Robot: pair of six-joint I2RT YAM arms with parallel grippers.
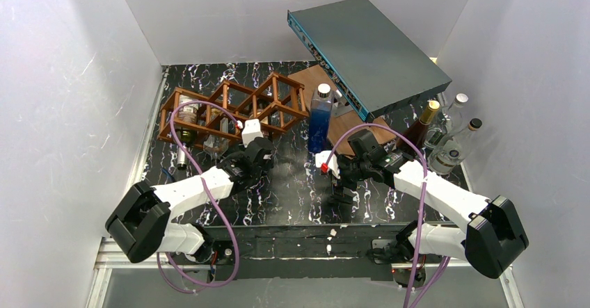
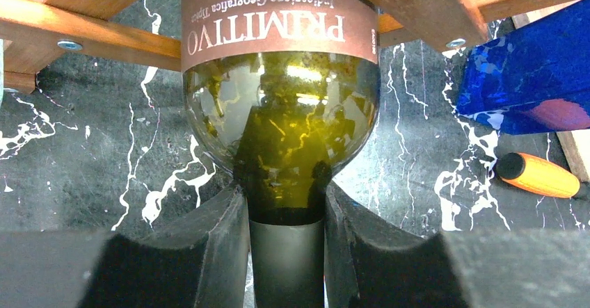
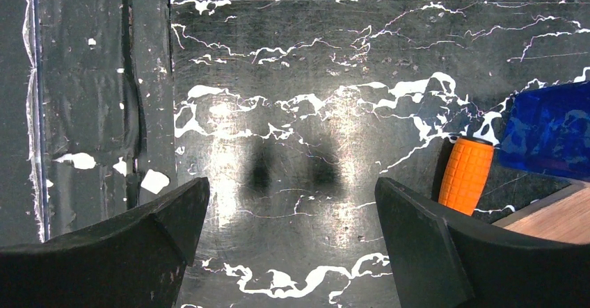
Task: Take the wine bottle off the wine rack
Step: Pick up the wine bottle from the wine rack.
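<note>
A dark green wine bottle (image 2: 282,113) with a brown "Primitivo" label lies in the reddish-brown wooden wine rack (image 2: 90,40), its neck pointing toward the camera. My left gripper (image 2: 285,214) is shut on that neck, one black finger pressed on each side just below the bottle's shoulder. From above, the rack (image 1: 229,106) stands at the back left of the black marbled table, with the left wrist right in front of it and the held bottle mostly hidden. My right gripper (image 3: 292,204) hangs open over bare tabletop, nothing between its fingers.
A blue bottle (image 1: 320,117) stands mid-table beside a flat wooden board (image 1: 348,120). A grey-teal flat box (image 1: 369,44) leans above it. Several glass bottles (image 1: 449,138) stand at the right. An orange-handled tool (image 3: 465,174) lies near the right gripper. Another bottle (image 1: 186,124) rests in the rack's left end.
</note>
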